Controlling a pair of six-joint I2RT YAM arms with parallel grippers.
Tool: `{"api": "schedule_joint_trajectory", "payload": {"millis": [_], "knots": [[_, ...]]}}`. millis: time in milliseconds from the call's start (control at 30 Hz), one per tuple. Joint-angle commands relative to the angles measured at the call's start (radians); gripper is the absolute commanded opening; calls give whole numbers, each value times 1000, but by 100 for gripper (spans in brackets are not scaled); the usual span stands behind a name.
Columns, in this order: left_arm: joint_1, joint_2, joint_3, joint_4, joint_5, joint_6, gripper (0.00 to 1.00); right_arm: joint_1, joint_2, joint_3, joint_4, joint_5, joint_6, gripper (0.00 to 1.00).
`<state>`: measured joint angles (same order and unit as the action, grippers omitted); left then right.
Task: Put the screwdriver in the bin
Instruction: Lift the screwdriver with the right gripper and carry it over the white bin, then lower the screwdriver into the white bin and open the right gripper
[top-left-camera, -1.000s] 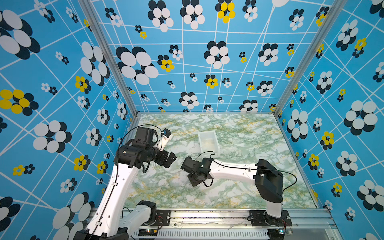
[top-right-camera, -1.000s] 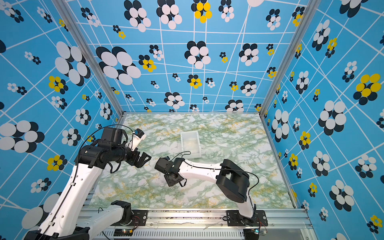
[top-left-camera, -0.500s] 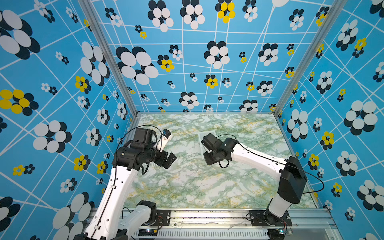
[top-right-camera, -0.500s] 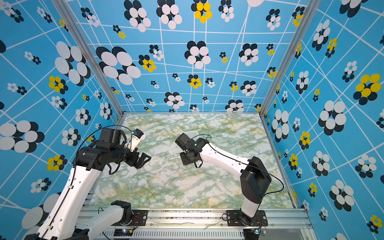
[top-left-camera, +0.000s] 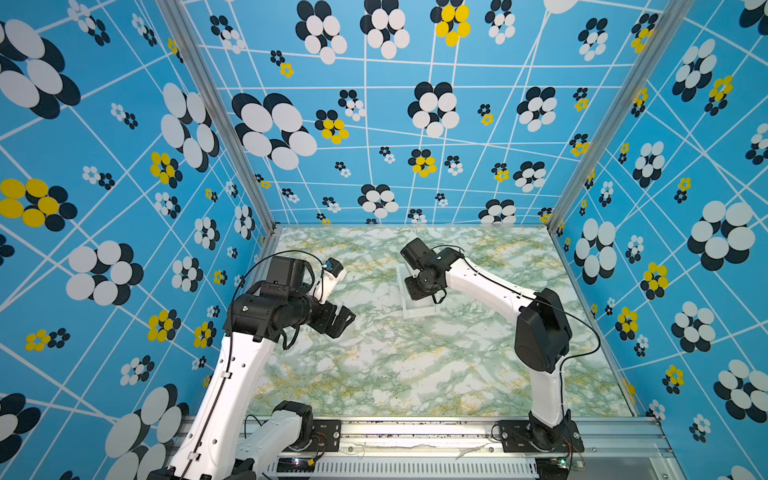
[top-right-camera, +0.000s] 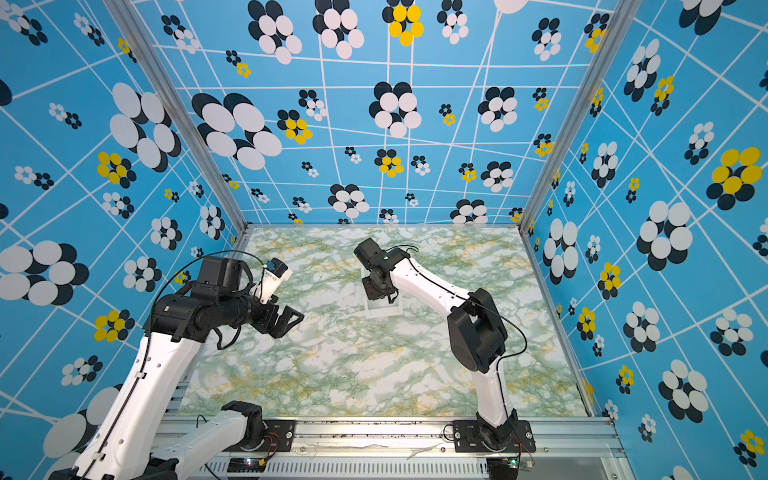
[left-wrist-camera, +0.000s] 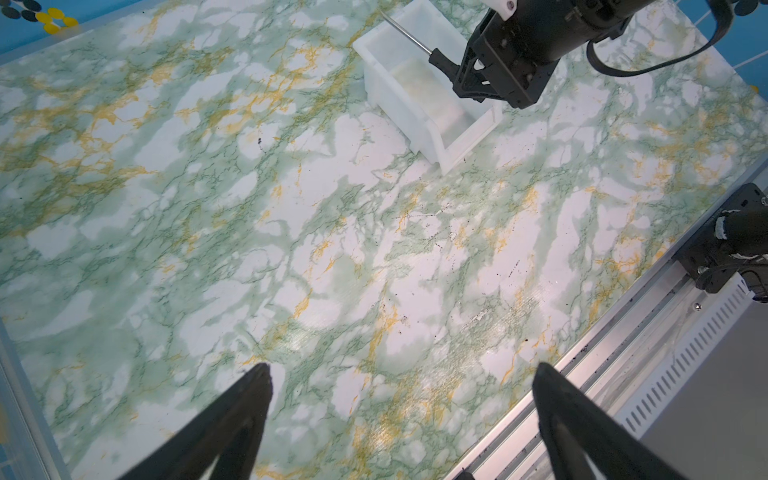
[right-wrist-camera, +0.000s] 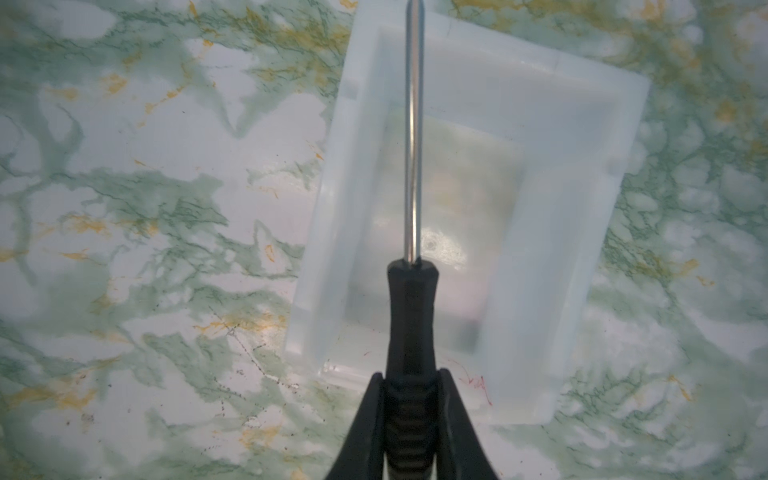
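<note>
Swung up to centre frame, the right gripper (right-wrist-camera: 409, 390) is clamping the screwdriver (right-wrist-camera: 410, 299) over the bin (top-left-camera: 419, 312), its overhanging tip risking catching the rim.

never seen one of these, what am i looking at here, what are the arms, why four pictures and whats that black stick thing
It is a robot with two white arms, a left arm and a right arm, mounted at the front edge of a marbled table. Each ends in a two-fingered gripper. Two pictures look down on the whole scene from overhead. The other two come from small cameras on the arms' wrists. A small white bin stands on the table. The right gripper is shut on a slim screwdriver, pinching its black handle, and the silver shaft points out over the bin. The left gripper is open, holds nothing and hangs above the table, away from the bin.
</note>
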<state>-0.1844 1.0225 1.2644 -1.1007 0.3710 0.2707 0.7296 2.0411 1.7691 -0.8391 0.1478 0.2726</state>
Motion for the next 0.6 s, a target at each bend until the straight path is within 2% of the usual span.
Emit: {"api": "schedule_joint_trajectory", "payload": {"millis": [0,400,567], "knots": [[2,5,9,-31,29,-11,99,-1,36,32,-41,14,-24,16],[8,20,14,-27,45,-22,99,-3,108,41,-31,34,-48,16],[9,22,14,-27,46,-22,99,-3,164,67,-44,34,-57,19]]}}
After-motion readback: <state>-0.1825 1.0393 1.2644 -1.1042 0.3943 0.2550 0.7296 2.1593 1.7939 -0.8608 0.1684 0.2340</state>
